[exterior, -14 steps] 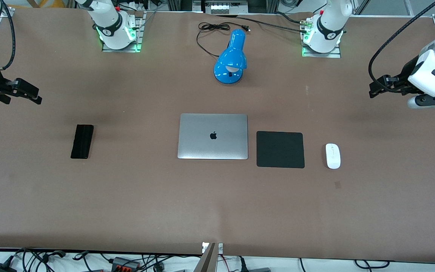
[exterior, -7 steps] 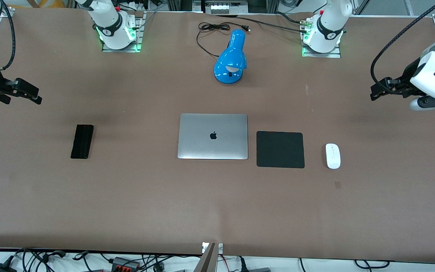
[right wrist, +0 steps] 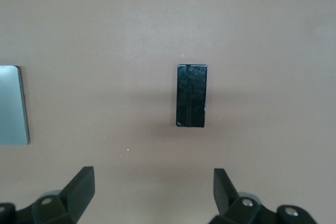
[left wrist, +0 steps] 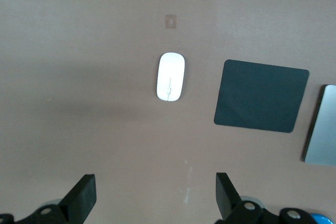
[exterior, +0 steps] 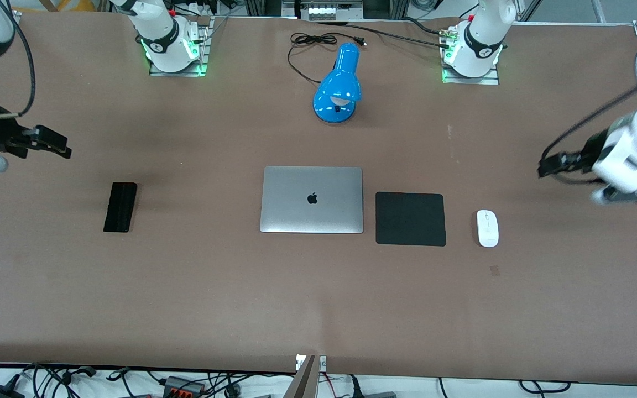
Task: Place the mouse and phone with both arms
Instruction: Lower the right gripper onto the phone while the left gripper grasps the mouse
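Observation:
The white mouse (exterior: 487, 228) lies on the table beside the black mouse pad, toward the left arm's end; it also shows in the left wrist view (left wrist: 170, 76). The black phone (exterior: 120, 207) lies flat toward the right arm's end and shows in the right wrist view (right wrist: 191, 95). My left gripper (exterior: 544, 167) is open and empty, up over bare table near the mouse; its fingers (left wrist: 83, 199) stand wide apart. My right gripper (exterior: 59, 148) is open and empty, over bare table near the phone, fingers (right wrist: 80, 188) wide apart.
A closed silver laptop (exterior: 312, 199) lies mid-table with a black mouse pad (exterior: 410, 218) beside it. A blue desk lamp (exterior: 339, 87) and its black cord (exterior: 310, 44) lie nearer the arm bases. A small brown mark (exterior: 494, 270) is near the mouse.
The left gripper has dropped down toward the mouse. The right gripper has moved a little toward the phone. The mouse and the phone have not moved.

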